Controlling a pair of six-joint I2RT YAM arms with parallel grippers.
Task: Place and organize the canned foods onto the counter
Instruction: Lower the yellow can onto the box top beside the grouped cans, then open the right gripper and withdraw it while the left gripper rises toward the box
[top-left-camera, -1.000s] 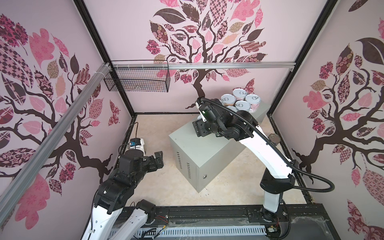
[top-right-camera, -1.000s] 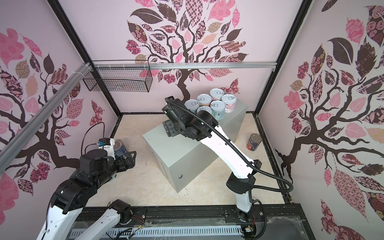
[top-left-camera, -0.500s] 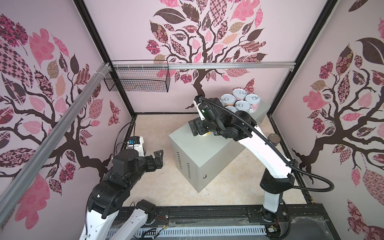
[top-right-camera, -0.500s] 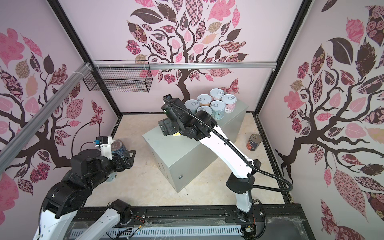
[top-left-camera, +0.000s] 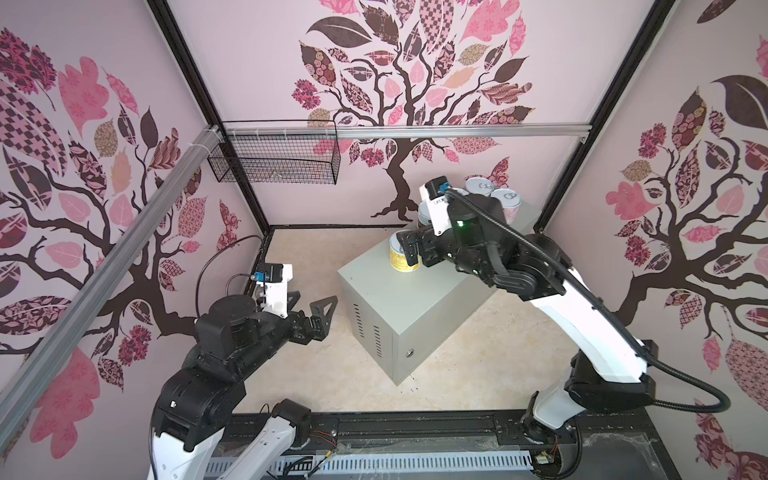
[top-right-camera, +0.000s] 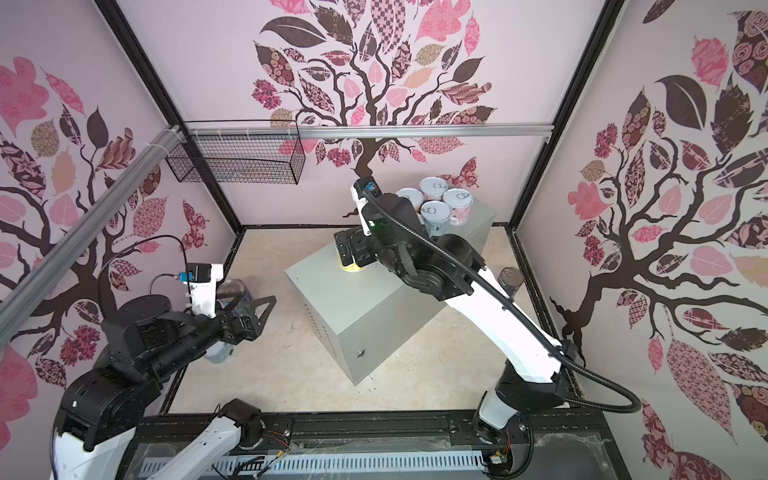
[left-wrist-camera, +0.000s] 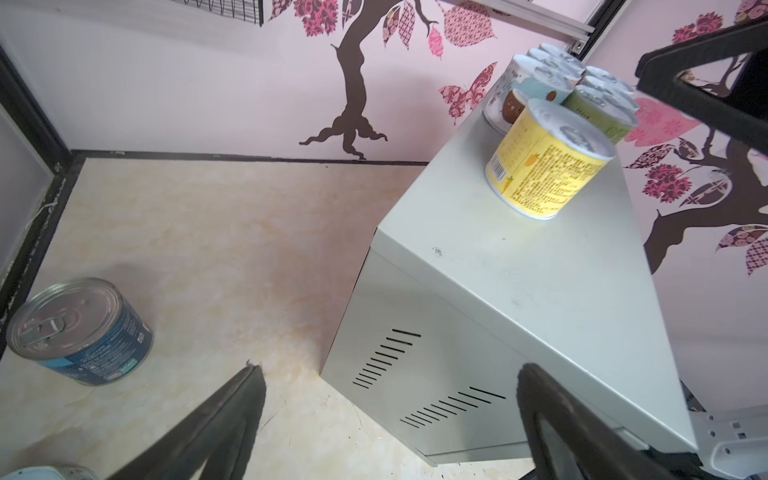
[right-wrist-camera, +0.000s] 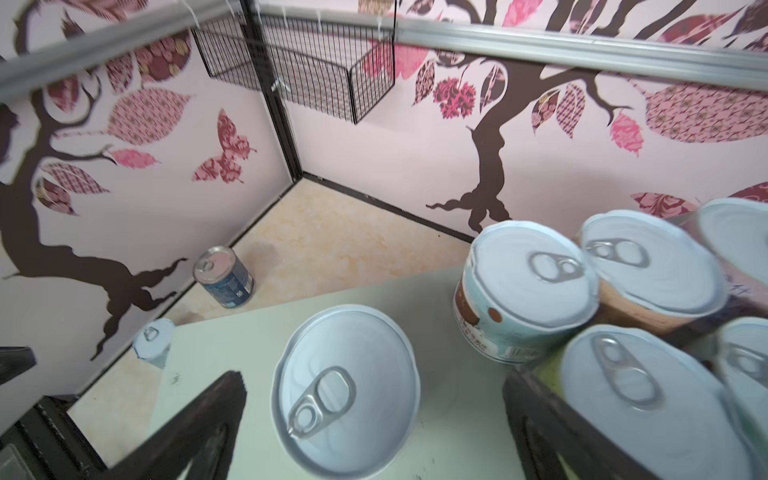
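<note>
The yellow can (left-wrist-camera: 536, 178) stands upright on the counter (left-wrist-camera: 540, 291), about midway along its top and near the cluster of cans (top-right-camera: 436, 203) at the far end. Its label (left-wrist-camera: 557, 166) is yellow with fine print and a barcode. Its lid (right-wrist-camera: 365, 332) is pale silver with a pull tab (right-wrist-camera: 320, 399). The right gripper (right-wrist-camera: 372, 382) straddles this can, jaws spread and clear of the lid on both sides. The left gripper (left-wrist-camera: 388, 370) hangs over the floor (left-wrist-camera: 228, 232), jaws spread, holding nothing. A blue can (left-wrist-camera: 79, 332) stands on the floor, well apart from the counter.
</note>
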